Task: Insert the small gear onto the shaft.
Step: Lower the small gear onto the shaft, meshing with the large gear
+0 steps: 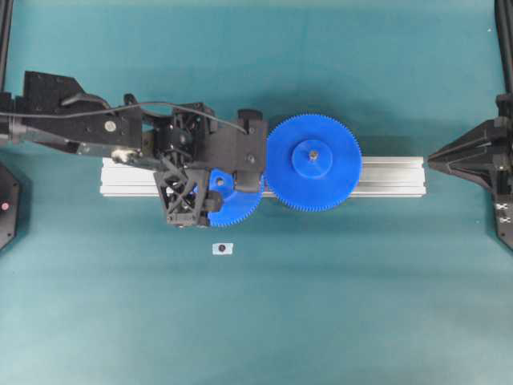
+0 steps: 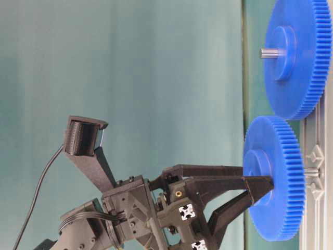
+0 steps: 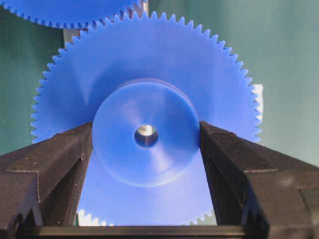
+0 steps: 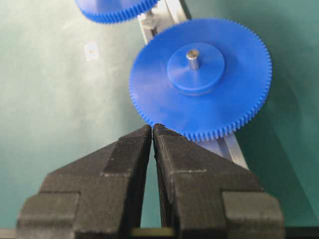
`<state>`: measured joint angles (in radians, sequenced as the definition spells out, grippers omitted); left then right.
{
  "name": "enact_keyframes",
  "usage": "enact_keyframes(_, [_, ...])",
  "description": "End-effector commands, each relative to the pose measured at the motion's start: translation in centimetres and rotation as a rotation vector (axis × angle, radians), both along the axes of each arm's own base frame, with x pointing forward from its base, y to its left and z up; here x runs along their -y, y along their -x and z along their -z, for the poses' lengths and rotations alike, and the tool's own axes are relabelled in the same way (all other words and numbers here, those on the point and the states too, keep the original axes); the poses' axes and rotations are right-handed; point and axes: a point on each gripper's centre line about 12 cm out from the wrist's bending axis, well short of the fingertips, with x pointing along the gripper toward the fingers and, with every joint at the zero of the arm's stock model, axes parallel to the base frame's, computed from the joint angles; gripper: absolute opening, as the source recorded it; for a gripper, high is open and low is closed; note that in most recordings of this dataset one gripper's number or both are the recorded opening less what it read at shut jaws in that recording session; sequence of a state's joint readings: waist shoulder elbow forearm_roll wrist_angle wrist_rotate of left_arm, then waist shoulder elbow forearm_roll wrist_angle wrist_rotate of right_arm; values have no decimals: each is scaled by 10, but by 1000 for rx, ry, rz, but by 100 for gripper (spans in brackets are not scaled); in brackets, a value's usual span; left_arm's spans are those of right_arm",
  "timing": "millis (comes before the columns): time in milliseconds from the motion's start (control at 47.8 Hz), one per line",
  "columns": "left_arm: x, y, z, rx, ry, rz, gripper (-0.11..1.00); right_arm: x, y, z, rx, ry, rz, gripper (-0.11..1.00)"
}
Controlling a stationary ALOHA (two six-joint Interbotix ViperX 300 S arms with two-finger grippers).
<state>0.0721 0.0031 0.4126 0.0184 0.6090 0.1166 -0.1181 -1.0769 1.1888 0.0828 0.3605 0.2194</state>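
— Teal matting [image 1: 337, 305] covers the whole bench, and one long silver aluminium rail [image 1: 393, 176] lies across its middle. How many gears do you count?

— Two, both blue toothed plastic wheels with raised round hubs. The larger blue gear [image 1: 313, 163] sits over the rail with a grey pin [image 1: 313, 153] standing out of its hub. The small blue plastic gear [image 1: 234, 200] is just left of it in the overhead view, its teeth touching or nearly touching the bigger wheel's rim.

— And who has hold of the small one?

— The left gripper [image 3: 146, 144]. Its two black fingers [image 3: 55, 164] press on opposite sides of the hub, clamping it. Through the hub's centre hole, the left wrist view shows a bright metal end, the thin grey metal shaft [image 3: 146, 130], lined up in the bore. From table level the gear stands close against the rail, with a stub of shaft [image 2: 311, 171] showing between them.

— The other arm?

— One right gripper [image 4: 152, 130], parked at the right edge of the overhead view, well apart from both gears, its tips pressed together on nothing.

— Anything else lying about?

— One small white tag with a dark dot [image 1: 223, 249], on the mat near the small gear.
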Motion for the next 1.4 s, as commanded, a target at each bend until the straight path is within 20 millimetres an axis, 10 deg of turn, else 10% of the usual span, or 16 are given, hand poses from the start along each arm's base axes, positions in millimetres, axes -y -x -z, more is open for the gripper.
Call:
enact_keyframes(0, [-11, 0, -10, 28, -12, -17, 72, 1, -2, -4, 13, -5, 6, 17])
enact_keyframes(1381, [-17, 5, 5, -33, -21, -8, 74, 1, -2, -4, 23, -5, 9, 17])
